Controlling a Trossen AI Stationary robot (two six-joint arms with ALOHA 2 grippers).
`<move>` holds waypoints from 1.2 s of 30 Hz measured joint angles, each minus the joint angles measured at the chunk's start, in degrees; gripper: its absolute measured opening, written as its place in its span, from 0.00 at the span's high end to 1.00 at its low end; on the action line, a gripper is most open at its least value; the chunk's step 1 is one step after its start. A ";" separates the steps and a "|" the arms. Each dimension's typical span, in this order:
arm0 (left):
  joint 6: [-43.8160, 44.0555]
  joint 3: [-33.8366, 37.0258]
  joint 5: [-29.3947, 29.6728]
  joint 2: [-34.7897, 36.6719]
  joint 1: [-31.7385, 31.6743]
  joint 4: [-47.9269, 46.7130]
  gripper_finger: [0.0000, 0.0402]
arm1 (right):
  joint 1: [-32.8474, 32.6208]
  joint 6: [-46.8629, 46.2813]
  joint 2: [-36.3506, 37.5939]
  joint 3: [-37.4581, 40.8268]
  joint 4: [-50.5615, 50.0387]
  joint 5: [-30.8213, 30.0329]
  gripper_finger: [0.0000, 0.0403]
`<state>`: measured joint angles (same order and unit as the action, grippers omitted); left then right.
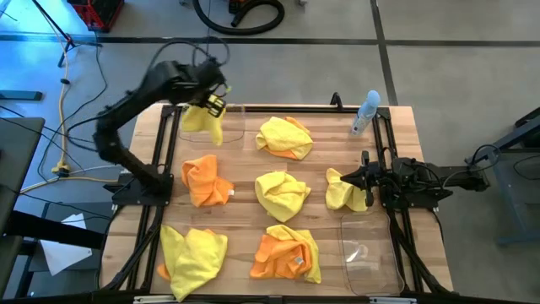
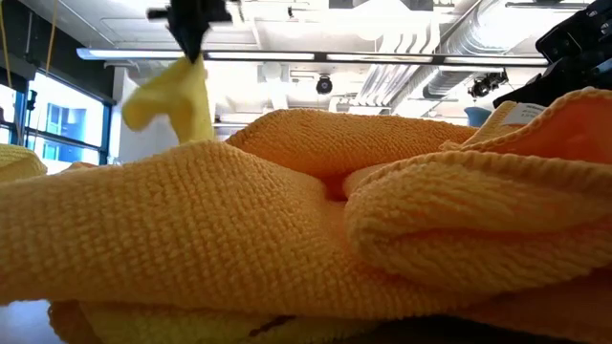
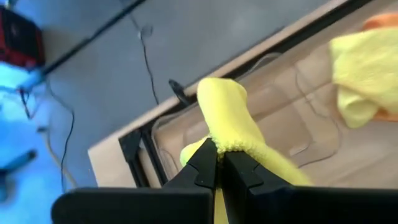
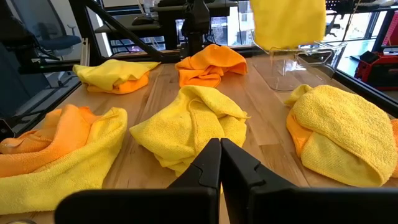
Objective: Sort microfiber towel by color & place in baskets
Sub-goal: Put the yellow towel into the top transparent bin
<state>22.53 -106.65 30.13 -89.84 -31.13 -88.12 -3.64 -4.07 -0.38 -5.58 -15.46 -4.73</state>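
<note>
My left gripper is shut on a yellow towel above the far-left clear bin. The low view shows that towel dangling. My right gripper is shut and sits low at the table's right, over the far edge of a small yellow towel. Its wrist view looks past the fingers at the middle yellow towel. Other yellow and orange towels lie crumpled on the table. The second clear bin stands at the near right. My left gripper pinches a bunched upper part of the yellow towel between its two fingers, coming from above and pointing down. The towel hangs slack below the fingers, lifted clear over the bin. My right gripper: I cannot tell whether it touches the small yellow towel beneath it.
A pale blue spray bottle stands at the far right. An orange towel, a yellow-and-orange heap, the middle yellow towel and two near heaps cover the table. Black frame rails run along both sides.
</note>
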 joint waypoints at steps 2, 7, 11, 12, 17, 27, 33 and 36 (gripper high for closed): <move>1.25 0.00 -1.72 -3.50 -0.95 -0.29 1.00 | 0.00 -0.01 0.00 0.00 0.00 0.00 1.00; 3.32 0.25 -4.31 -10.63 -2.88 -1.59 1.00 | 0.00 -0.01 0.00 0.01 0.00 0.00 1.00; 2.46 4.92 -4.60 -11.83 -4.96 0.19 1.00 | 0.00 -0.01 0.00 0.01 0.00 0.00 1.00; 2.47 6.99 -4.63 -11.49 -5.73 1.01 1.00 | 0.00 -0.01 0.00 0.01 -0.02 0.00 1.00; 2.29 19.74 -10.48 -6.68 -10.38 10.60 1.00 | 0.00 -0.01 0.00 0.01 0.00 0.00 1.00; 0.33 35.35 -22.61 -0.79 -17.12 35.45 1.00 | 0.00 -0.01 0.00 0.01 0.00 -0.02 1.00; -1.14 40.29 -22.26 -1.05 -17.51 39.44 1.00 | 0.01 -0.01 0.00 -0.01 -0.01 -0.01 1.00; -1.12 42.42 -22.09 -1.07 -17.51 41.63 1.00 | 0.00 -0.01 0.00 -0.01 -0.01 0.00 1.00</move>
<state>21.40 -64.24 8.05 -90.91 -48.64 -46.49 -3.64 -4.08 -0.38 -5.58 -15.47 -4.73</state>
